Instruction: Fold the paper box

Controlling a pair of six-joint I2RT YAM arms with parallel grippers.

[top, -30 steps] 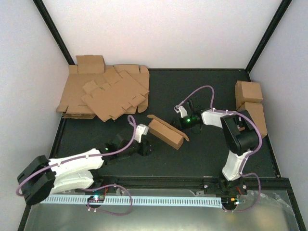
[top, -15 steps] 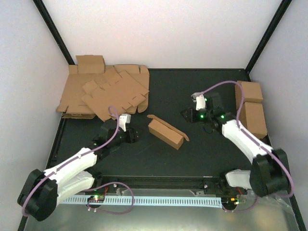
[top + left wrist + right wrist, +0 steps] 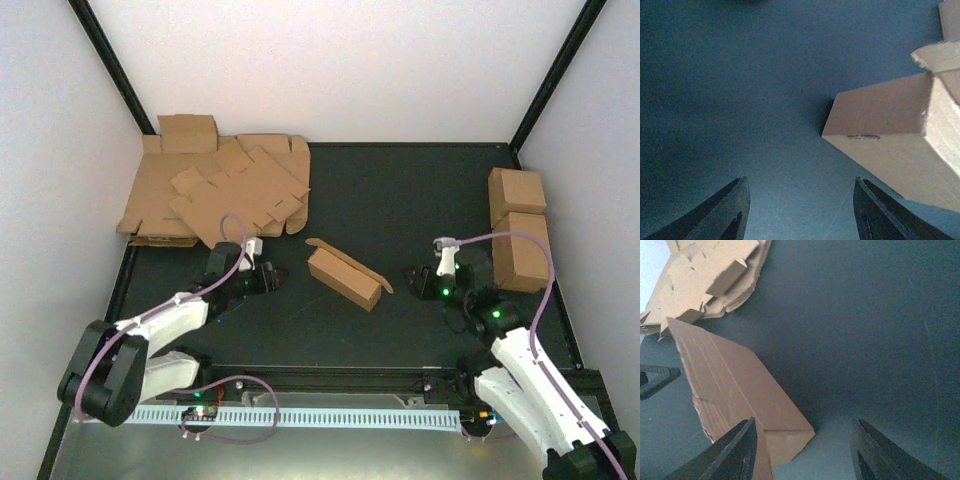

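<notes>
The paper box (image 3: 343, 277), a long brown cardboard piece folded into a tube with one long flap raised, lies at an angle mid-table. My left gripper (image 3: 271, 279) stands open a short way to its left, touching nothing. In the left wrist view the box (image 3: 890, 135) sits ahead and to the right of the left gripper (image 3: 800, 200), with only bare mat between the fingers. My right gripper (image 3: 413, 276) is open to the box's right, clear of it. In the right wrist view the box's end (image 3: 735, 385) lies ahead of the left finger of the right gripper (image 3: 805, 450).
A heap of flat cardboard sheets (image 3: 215, 195) fills the back left corner and also shows as a heap (image 3: 710, 275) in the right wrist view. Two brown cardboard cuboids (image 3: 517, 190) (image 3: 525, 250) stand along the right edge, close behind my right arm. White walls enclose the black mat (image 3: 400, 190).
Both grippers have drawn back from the box: the left one moved left, the right one swung from the back toward the near right. The box has not moved.
</notes>
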